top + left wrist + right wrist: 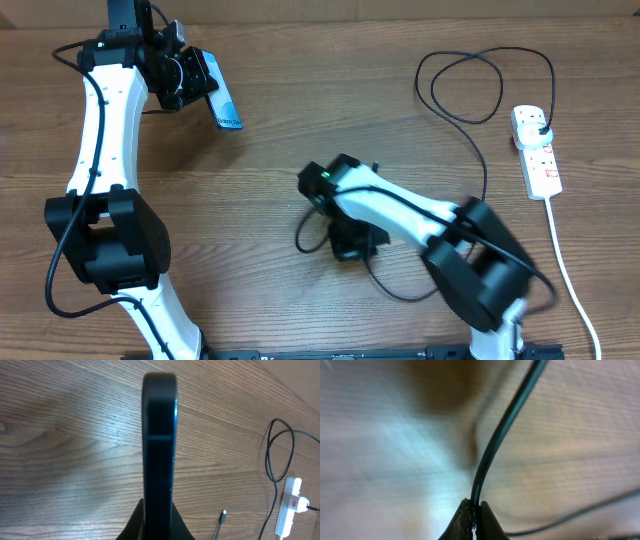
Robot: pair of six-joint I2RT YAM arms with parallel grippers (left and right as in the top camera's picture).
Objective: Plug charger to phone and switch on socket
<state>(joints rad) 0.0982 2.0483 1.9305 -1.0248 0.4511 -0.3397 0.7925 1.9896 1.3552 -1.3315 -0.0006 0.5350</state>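
Right wrist: right gripper (474,512) pinches charger (502,435) between closed jaws; left gripper (195,80) clamps phone (159,435). Next, probably: let go of charger.

Even light; right-wrist view seemingly motion-blurred

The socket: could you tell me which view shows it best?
Overhead: the socket lies whole, a white plug in it. The left wrist view shows it small, in the lower right corner; the right wrist view misses it.
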